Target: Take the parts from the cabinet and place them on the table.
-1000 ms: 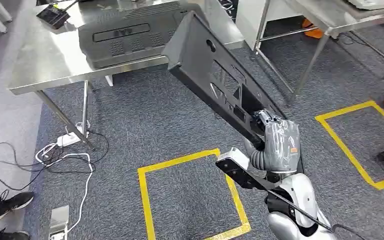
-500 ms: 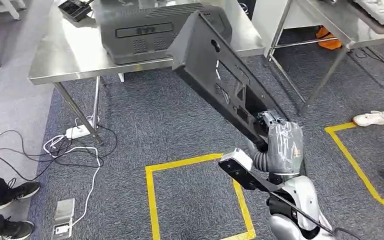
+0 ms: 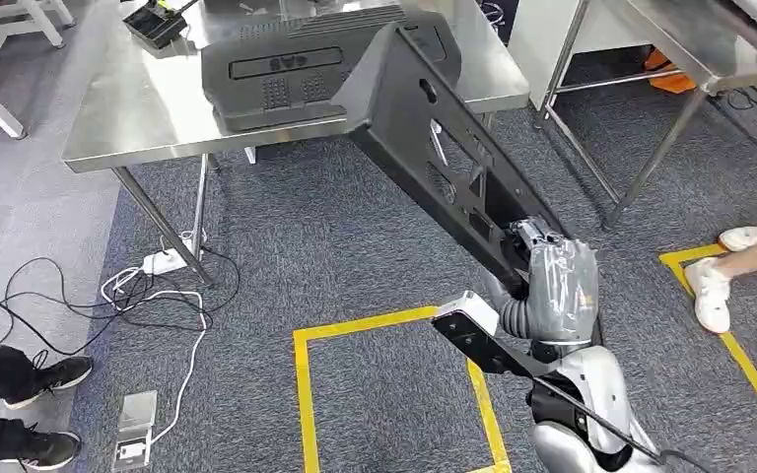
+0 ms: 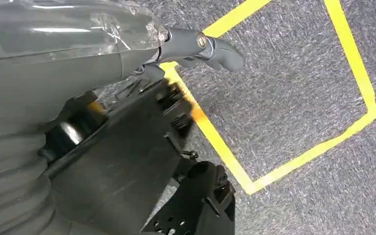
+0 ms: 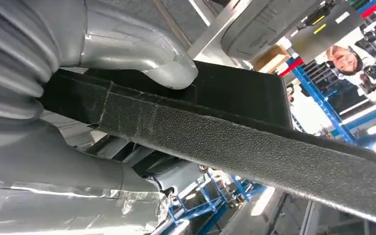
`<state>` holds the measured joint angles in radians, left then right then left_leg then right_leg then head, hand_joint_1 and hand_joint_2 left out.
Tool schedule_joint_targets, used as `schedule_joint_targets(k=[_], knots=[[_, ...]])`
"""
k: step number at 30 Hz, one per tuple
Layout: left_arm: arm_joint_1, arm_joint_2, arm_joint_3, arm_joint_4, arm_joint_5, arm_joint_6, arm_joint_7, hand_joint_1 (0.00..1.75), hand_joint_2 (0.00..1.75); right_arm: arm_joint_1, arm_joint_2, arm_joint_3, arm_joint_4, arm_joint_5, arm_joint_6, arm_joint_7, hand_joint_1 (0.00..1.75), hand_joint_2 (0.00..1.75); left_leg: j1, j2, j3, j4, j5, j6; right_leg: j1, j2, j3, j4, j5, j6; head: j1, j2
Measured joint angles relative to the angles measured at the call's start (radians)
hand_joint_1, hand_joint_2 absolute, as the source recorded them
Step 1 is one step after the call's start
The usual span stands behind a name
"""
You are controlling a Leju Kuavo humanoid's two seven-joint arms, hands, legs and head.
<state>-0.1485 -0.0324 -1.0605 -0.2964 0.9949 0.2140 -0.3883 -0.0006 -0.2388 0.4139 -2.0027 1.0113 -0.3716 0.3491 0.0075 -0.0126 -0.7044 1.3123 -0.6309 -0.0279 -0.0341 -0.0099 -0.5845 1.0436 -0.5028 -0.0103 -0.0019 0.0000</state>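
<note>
Grey carpet [image 3: 286, 236] fronts the steel table [image 3: 138, 108] as my right hand [image 3: 552, 286] grips the long black panel [image 3: 434, 148] by its near end, long axis slanting up toward the tabletop (its far end overhanging the edge); left hand [image 4: 196, 46] empty, fingers loosely apart.

The right hand [image 3: 552, 286] wears a grey cover, so its fingers are hidden where it grips the long black panel [image 3: 434, 148]. That panel's upper end hides part of the black part [image 3: 276, 74] lying on the counter [image 3: 128, 118]. The left hand [image 4: 54, 54] has its fingertips in view over the carpet. 2 people are cut off at the head view's edges.
</note>
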Motion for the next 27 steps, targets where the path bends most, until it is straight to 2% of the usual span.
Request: schedule_joint_targets(k=[1,2,3,5,6,8,10,11,12,13,14,15,16,17,23,24,25,26,27], knots=[[0.001,0.000,0.000,0.000,0.000,0.000,0.000,0.00,1.75,0.000,0.000,0.000,0.000,0.000,0.000,0.000,1.75,1.75,0.003,0.001,-0.019,0.033,0.001,-0.002,0.000,-0.001,0.001,0.000,-0.001,0.000,-0.002,0.000],[0.002,0.000,0.000,0.000,0.000,0.000,0.000,0.00,1.75,0.000,0.000,0.000,0.000,0.000,0.000,0.000,1.75,1.75,0.005,0.003,-0.012,0.012,0.025,-0.002,-0.001,-0.001,0.003,0.000,-0.002,0.001,-0.002,0.000],[0.002,0.000,0.000,0.000,0.000,0.000,0.000,0.00,1.75,0.000,0.000,0.000,0.000,0.000,0.000,0.000,1.75,1.75,0.006,0.003,0.019,-0.054,0.068,0.001,-0.001,-0.001,0.007,0.000,-0.004,0.003,-0.004,0.000],[0.002,0.000,0.000,0.000,0.000,0.000,0.000,0.00,1.75,0.000,0.000,0.000,0.000,0.000,0.000,0.000,1.75,1.75,0.004,0.006,0.110,-0.247,0.161,0.012,-0.002,-0.001,0.017,0.000,-0.010,0.010,-0.007,0.000],[0.001,0.000,0.000,0.000,0.000,0.000,0.000,0.00,1.75,-0.001,0.000,0.000,0.000,0.000,0.000,0.000,1.75,1.75,-0.001,0.009,0.121,-0.272,0.144,0.018,0.001,-0.002,0.017,-0.001,-0.011,0.014,-0.007,0.000],[0.001,0.000,0.000,0.000,0.000,0.000,0.000,0.00,1.75,-0.001,0.000,0.000,0.000,0.000,0.000,0.000,1.75,1.75,-0.008,0.007,0.116,-0.282,0.148,0.022,-0.002,-0.003,0.015,-0.005,-0.009,0.026,-0.008,0.000],[0.003,0.000,0.000,0.000,0.000,0.000,0.000,0.00,1.75,-0.001,0.001,0.000,0.000,0.000,0.000,0.000,1.75,1.75,-0.011,0.005,0.120,-0.292,0.151,0.036,-0.001,-0.003,0.025,-0.020,-0.004,0.043,-0.008,0.000],[0.003,0.000,0.000,0.000,0.000,0.000,0.000,0.00,1.75,-0.001,0.000,0.000,0.000,0.000,0.000,0.000,1.75,1.75,0.003,0.006,0.133,-0.313,0.162,0.045,-0.006,-0.003,0.028,-0.012,-0.014,0.046,-0.005,0.000],[0.002,0.000,0.000,0.000,0.000,0.000,-0.001,0.00,1.75,-0.001,0.000,0.000,0.000,0.000,0.000,0.000,1.75,1.75,-0.007,0.005,0.138,-0.320,0.162,0.037,0.003,-0.002,0.024,0.000,-0.022,0.040,-0.001,0.000],[0.001,0.000,0.000,0.000,0.000,0.000,-0.001,0.00,1.75,-0.005,0.000,0.000,0.000,0.000,0.000,0.000,1.75,1.75,-0.007,0.004,0.140,-0.319,0.161,0.030,0.007,-0.002,0.035,-0.028,0.023,0.001,0.008,0.000],[0.002,0.000,0.000,0.000,0.000,0.000,-0.001,0.00,1.75,-0.005,0.001,0.000,0.001,-0.001,0.000,0.002,1.75,1.75,-0.011,0.004,0.141,-0.318,0.159,0.034,0.005,-0.005,0.046,-0.040,-0.023,-0.021,0.010,0.000],[0.002,0.000,0.000,0.000,0.000,0.000,-0.001,0.00,1.75,-0.004,0.001,0.000,0.001,-0.001,0.000,0.002,1.75,1.75,-0.011,0.004,0.141,-0.315,0.157,0.036,0.005,-0.004,0.047,-0.041,-0.003,-0.008,0.010,0.000],[0.002,0.000,0.000,0.000,0.000,0.000,-0.001,0.00,1.75,-0.004,0.001,0.000,0.001,-0.004,0.000,0.001,1.75,1.75,-0.011,0.004,0.141,-0.313,0.154,0.039,0.004,-0.003,0.050,-0.046,-0.006,0.020,0.011,0.000],[0.002,0.000,0.000,0.000,0.000,-0.004,-0.001,0.00,1.75,-0.004,0.001,0.000,0.001,-0.011,-0.001,0.002,1.75,1.75,-0.010,0.004,0.140,-0.310,0.153,0.040,0.004,-0.003,0.050,-0.047,0.000,0.028,0.014,0.000],[0.003,0.001,0.000,0.000,-0.002,-0.010,-0.002,0.00,1.75,-0.004,0.002,-0.001,0.002,-0.138,-0.055,-0.010,1.75,1.75,-0.011,0.004,0.140,-0.308,0.150,0.042,0.004,-0.003,0.051,-0.049,-0.002,0.029,0.019,0.000],[0.003,0.003,0.000,0.000,-0.002,-0.010,-0.002,0.00,1.75,-0.003,0.003,-0.001,0.003,-0.167,-0.069,-0.017,1.75,1.75,-0.022,0.004,0.139,-0.300,0.145,0.052,-0.003,-0.005,0.055,-0.062,0.006,0.046,0.018,0.000],[0.003,0.003,0.000,0.000,-0.002,-0.010,-0.002,0.00,1.75,-0.003,0.003,-0.001,0.003,-0.188,-0.078,-0.023,1.75,1.75,-0.017,0.004,0.145,-0.314,0.147,0.059,-0.001,-0.006,0.060,-0.070,0.008,0.050,0.015,0.000],[0.004,0.002,0.000,0.000,-0.003,-0.011,-0.001,0.00,1.75,-0.002,0.003,-0.001,0.003,-0.204,-0.083,-0.029,1.75,1.75,0.000,0.004,0.165,-0.345,0.162,0.068,0.002,-0.005,0.069,-0.072,0.005,0.051,0.013,0.000],[0.003,0.002,0.000,0.000,-0.003,-0.012,-0.001,0.00,1.75,-0.003,0.003,-0.001,0.003,-0.208,-0.083,-0.031,1.75,1.75,0.000,0.007,0.178,-0.363,0.168,0.067,0.002,-0.001,0.066,-0.056,-0.004,0.050,0.018,0.000]])
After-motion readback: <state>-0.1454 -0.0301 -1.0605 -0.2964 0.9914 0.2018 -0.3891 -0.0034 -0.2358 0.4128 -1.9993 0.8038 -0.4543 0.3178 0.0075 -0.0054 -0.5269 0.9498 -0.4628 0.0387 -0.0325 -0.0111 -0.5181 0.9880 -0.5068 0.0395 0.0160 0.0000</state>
